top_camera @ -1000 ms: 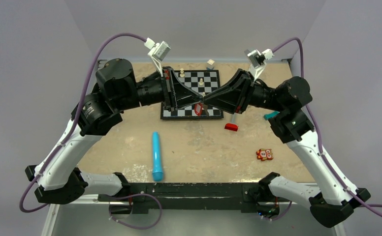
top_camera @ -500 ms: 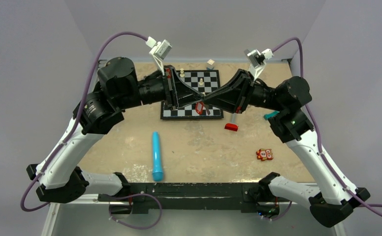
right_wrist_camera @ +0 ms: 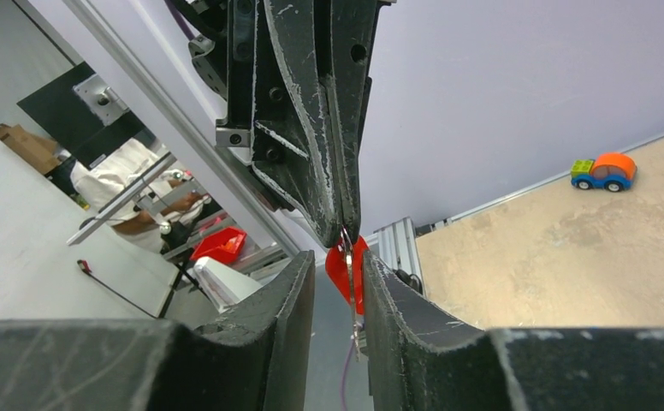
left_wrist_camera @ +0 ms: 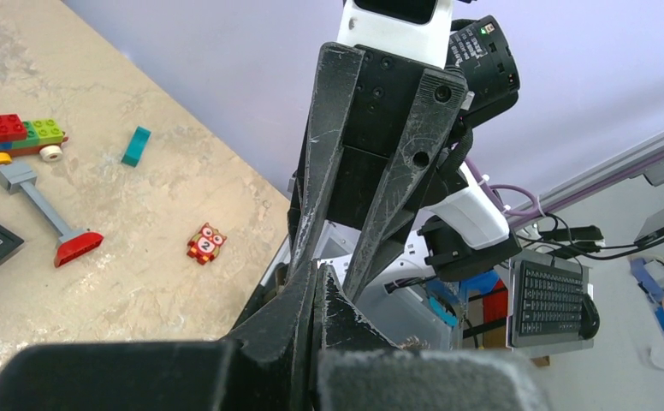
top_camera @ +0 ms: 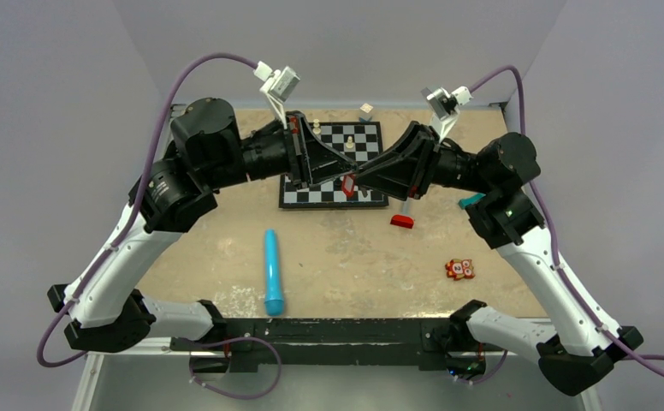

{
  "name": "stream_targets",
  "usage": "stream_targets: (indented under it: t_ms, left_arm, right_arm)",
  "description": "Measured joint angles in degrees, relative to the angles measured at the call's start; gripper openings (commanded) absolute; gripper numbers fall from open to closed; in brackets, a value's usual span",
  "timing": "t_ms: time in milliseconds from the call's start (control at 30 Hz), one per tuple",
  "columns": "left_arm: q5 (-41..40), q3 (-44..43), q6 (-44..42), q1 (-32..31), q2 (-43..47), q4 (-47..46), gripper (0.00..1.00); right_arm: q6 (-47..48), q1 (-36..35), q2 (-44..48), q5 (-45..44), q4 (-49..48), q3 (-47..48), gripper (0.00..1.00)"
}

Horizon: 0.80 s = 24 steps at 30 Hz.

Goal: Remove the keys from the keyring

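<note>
Above chessboard [top_camera: 364,134] — left hand [right_wrist_camera: 346,224] clamped on keyring [right_wrist_camera: 346,274]; right hand [right_wrist_camera: 337,261] apart, straddling it.

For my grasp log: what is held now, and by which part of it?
The left gripper pinches the keyring by its metal ring; the tag hangs below. The right gripper has its fingers apart around the key, gripping nothing.
</note>
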<state>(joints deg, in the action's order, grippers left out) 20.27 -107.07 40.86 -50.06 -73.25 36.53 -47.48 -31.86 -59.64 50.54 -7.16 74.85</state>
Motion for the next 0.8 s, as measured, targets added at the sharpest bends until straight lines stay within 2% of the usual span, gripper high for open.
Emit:
stream_targets:
  t_ms: [233,800]
  left_arm:
    - [0.0,-0.3,0.0,0.0,0.0,-0.4,0.0]
    - [0.0,-0.2,0.0,0.0,0.1,-0.5,0.0]
  right_arm:
    - [0.2,0.0,0.0,0.0,0.1,0.0,0.22]
    - [0.4,0.0,0.0,-0.1,0.3,0.0,0.16]
